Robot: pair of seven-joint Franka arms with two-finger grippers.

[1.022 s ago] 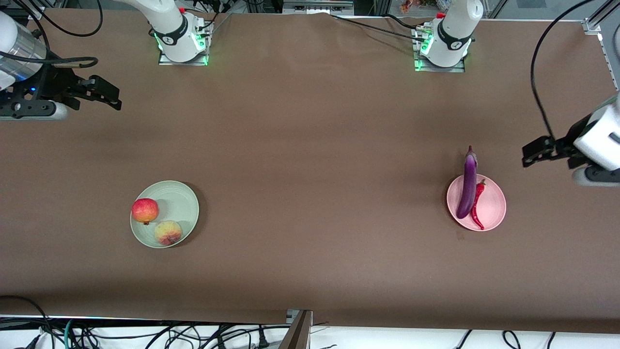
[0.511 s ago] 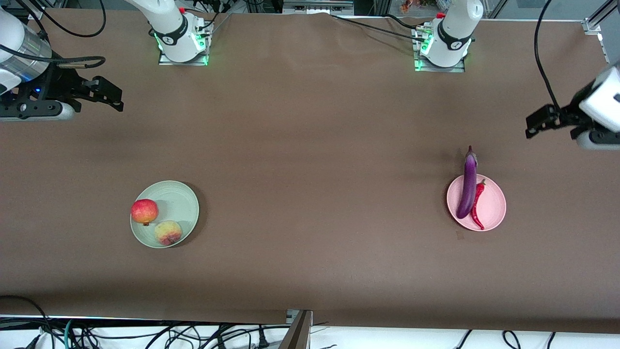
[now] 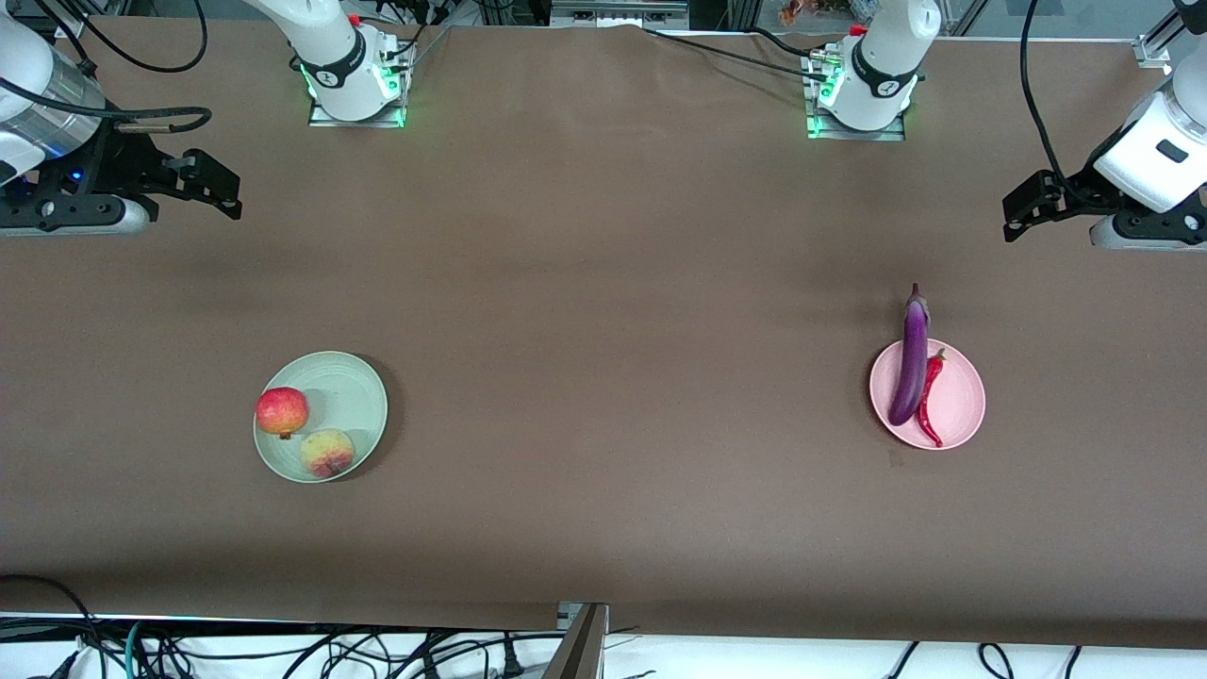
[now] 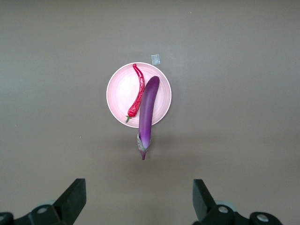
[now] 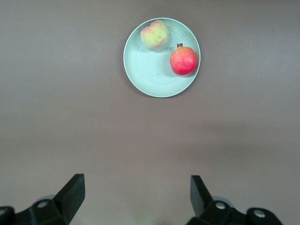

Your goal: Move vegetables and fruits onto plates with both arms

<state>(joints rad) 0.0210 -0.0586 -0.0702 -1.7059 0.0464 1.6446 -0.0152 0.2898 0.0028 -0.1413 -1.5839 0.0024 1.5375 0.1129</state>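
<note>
Both the left gripper [image 3: 1023, 203] and the right gripper [image 3: 212, 184] hung released; the eggplant [image 3: 911, 358], overhanging the pink plate [image 3: 967, 405], could roll off.

Count on the table [image 3: 603, 283]: two plates, two fruits, two vegetables, two arms.

One pale green plate [image 3: 354, 401] [image 5: 154, 75] carries both fruits: one round red fruit [image 3: 282, 411] [image 5: 183, 61] and one yellow-pink peach-like fruit [image 3: 327, 453] [image 5: 154, 33]. One pink plate [image 3: 960, 405] [image 4: 119, 93], toward the left arm's end of the table from the green plate, carries both vegetables: one purple eggplant [image 3: 911, 358] [image 4: 147, 112] and one red chili pepper [image 3: 928, 401] [image 4: 137, 91]. Two grippers in all, one left gripper [image 3: 1020, 206] [image 4: 138, 199] and one right gripper [image 3: 212, 184] [image 5: 136, 197].
</note>
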